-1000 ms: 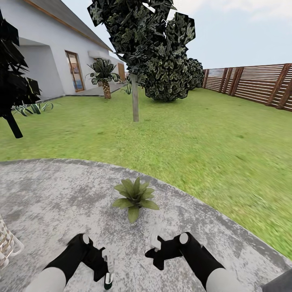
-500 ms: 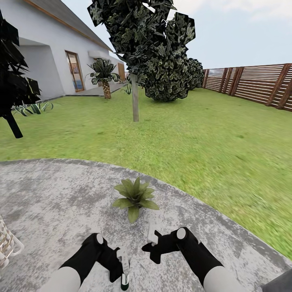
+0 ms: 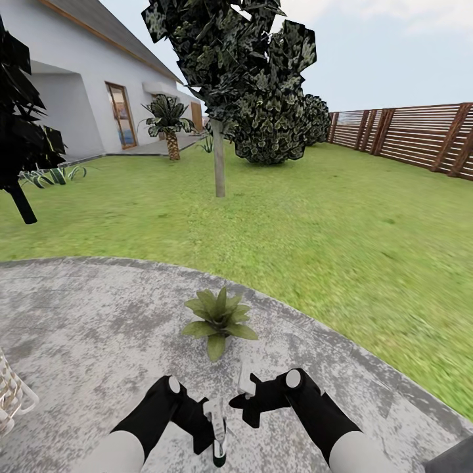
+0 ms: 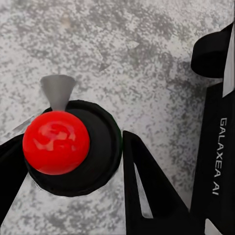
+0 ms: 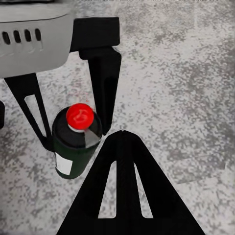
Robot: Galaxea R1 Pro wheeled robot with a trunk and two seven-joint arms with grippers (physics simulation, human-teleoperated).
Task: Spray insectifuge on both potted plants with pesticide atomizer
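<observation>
So the lawn takes up most of the head view, running from the middle band out to the slatted fence at the upper right. The white house sits in the upper left, with a small palm in front of its door and a big dark tree at top center. The grey patio fills the lower half of the frame, speckled and round-edged.

One potted plant stands on the patio at lower center, a rosette of pointed green leaves, just above both grippers in the picture and apart from them. A bit of white lattice thing pokes in at the lower left edge, can't tell what it is.

The left gripper at bottom center is clamped on the atomizer, which hangs low near the frame's bottom edge. In the left wrist view the atomizer's round black body with a red knob sits between the two black fingers. The right wrist view shows the same: dark can, red top, pinched by the left gripper's fingers.

The right gripper sits just beside it at lower center, holding nothing; whether its jaws are spread, can't tell.
</observation>
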